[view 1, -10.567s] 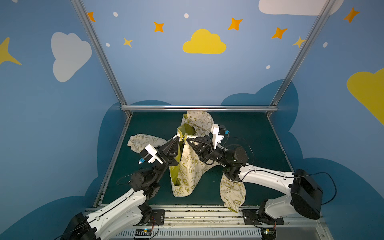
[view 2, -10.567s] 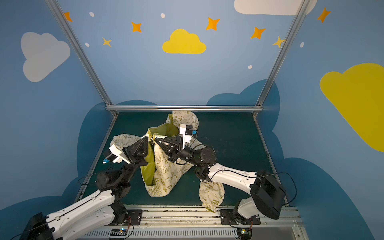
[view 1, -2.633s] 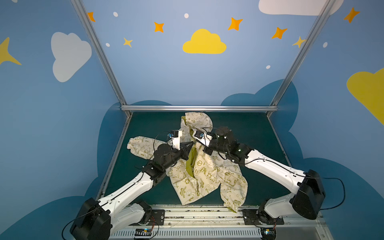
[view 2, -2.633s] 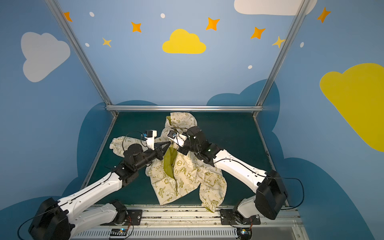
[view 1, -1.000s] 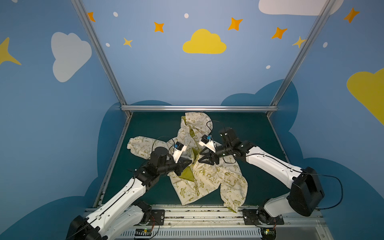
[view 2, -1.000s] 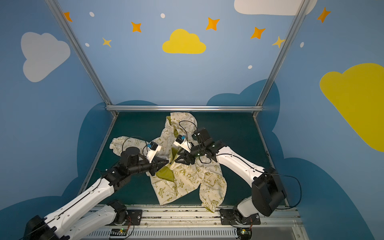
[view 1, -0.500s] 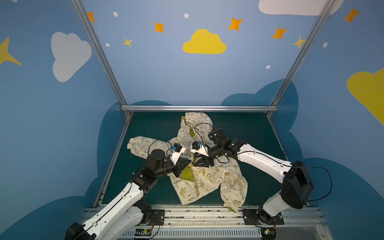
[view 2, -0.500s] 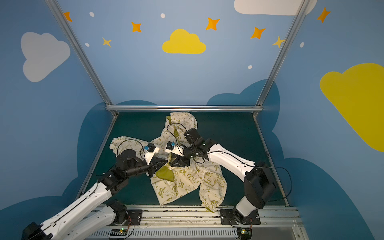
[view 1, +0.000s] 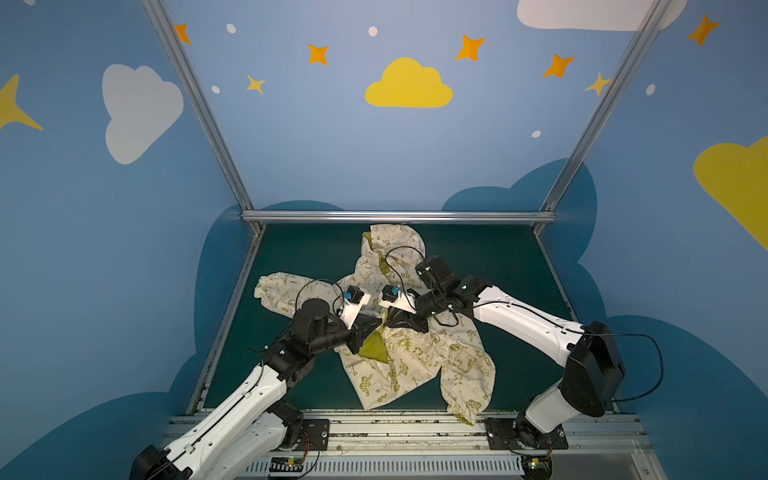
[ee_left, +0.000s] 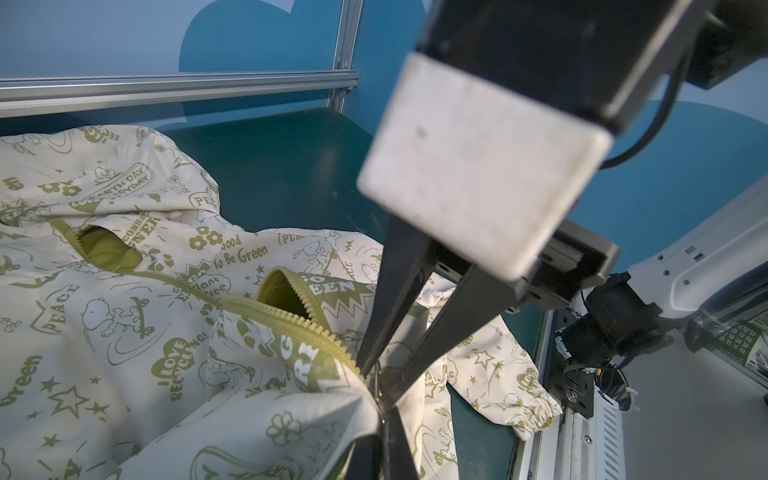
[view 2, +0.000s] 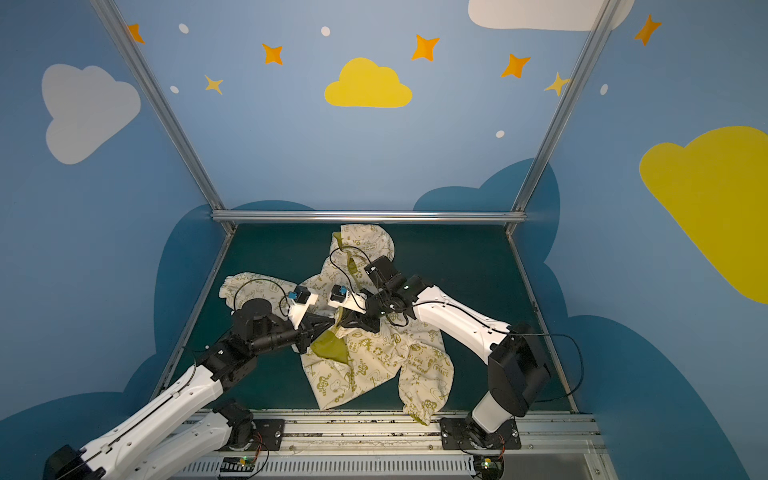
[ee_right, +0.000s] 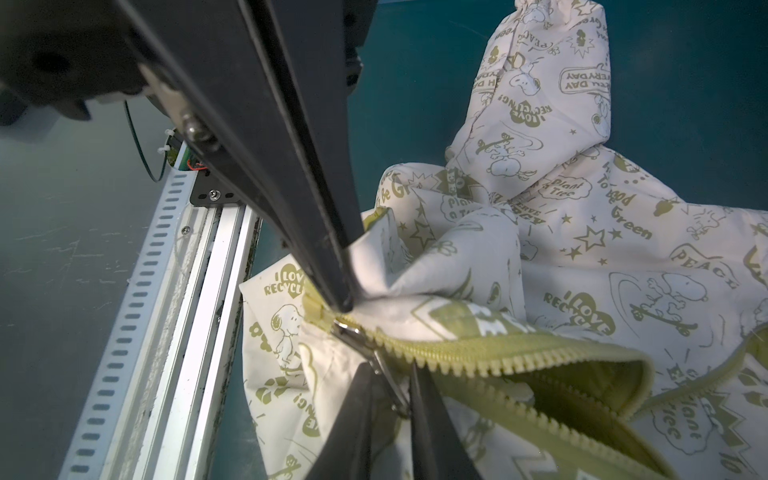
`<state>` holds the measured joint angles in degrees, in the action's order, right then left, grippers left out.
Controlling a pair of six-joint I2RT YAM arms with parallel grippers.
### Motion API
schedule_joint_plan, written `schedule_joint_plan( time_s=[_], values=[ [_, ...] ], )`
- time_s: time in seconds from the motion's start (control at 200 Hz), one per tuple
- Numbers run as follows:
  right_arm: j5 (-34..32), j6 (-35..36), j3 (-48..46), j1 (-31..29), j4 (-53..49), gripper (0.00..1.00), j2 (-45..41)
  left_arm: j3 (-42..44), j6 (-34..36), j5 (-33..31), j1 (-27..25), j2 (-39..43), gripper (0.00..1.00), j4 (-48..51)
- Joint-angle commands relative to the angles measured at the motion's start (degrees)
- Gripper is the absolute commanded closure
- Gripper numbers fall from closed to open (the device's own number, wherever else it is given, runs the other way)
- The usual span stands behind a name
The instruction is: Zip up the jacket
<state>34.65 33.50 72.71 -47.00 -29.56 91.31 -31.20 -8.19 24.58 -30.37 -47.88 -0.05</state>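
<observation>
left tool [ee_right: 341,299]: pressed together, pinching jacket [ee_right: 582,257] fabric | right tool [ee_right: 390,374]: slightly open, closing on zipper pull [ee_right: 392,390]

**Cream-olive jacket [view 1: 415,365], dark teal mat [view 1: 291,249], blue sky-print walls [view 1: 311,145]**

Jacket: cream, covered in olive-green cartoon and slogan print. Lining [view 1: 372,347] plain olive. Zipper teeth [ee_right: 478,355] pale olive, zipper pull [ee_right: 386,376] silver. Walls: yellow cloud [view 1: 409,85] upper centre, white cloud [view 1: 137,112] upper left, orange stars [view 1: 470,46], white dots. Left arm [view 1: 245,395] and right arm [view 1: 528,324]: white shells, black joints.
</observation>
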Motion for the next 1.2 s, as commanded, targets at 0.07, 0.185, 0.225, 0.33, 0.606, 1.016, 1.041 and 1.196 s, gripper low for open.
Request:
schedule_joint_plan(
  time_s=[0.07,0.185,0.225,0.33,0.606,1.016,1.041,1.196],
  values=[
    [-0.82,-0.36,0.84,-0.41,-1.63,0.87,-2.53,0.97,-0.68,-0.14,0.07,0.34,0.97,-1.66],
    [-1.17,-0.78,0.8,-0.56,-1.51,0.91,-2.97,0.8,-0.78,0.17,0.05,-0.19,0.97,-1.62],
    [-1.2,-1.01,0.96,-0.69,-1.63,0.93,-2.96,0.78,-0.65,0.37,0.05,-0.36,0.97,-1.53],
    [-1.34,-1.15,1.97,-0.85,-2.94,0.95,-2.39,0.47,-1.02,0.62,-0.13,-0.66,0.97,-1.79],
    [-3.93,-2.79,3.81,-1.04,-3.96,1.0,-1.38,-0.37,-0.37,-0.07,-1.14,-0.94,0.97,-0.67],
    [-10.26,-8.88,6.65,0.63,-4.51,1.0,-1.22,-2.72,2.18,-1.36,-2.81,-1.21,0.97,3.83],
    [-10.83,-8.89,6.9,0.82,-4.77,1.0,-1.14,-2.72,2.17,-1.43,-2.86,-1.18,0.97,3.83],
    [-15.18,-8.75,8.87,2.75,-5.75,1.0,-0.66,-3.03,2.18,-1.66,-3.2,-1.42,0.97,4.2]
  ],
)
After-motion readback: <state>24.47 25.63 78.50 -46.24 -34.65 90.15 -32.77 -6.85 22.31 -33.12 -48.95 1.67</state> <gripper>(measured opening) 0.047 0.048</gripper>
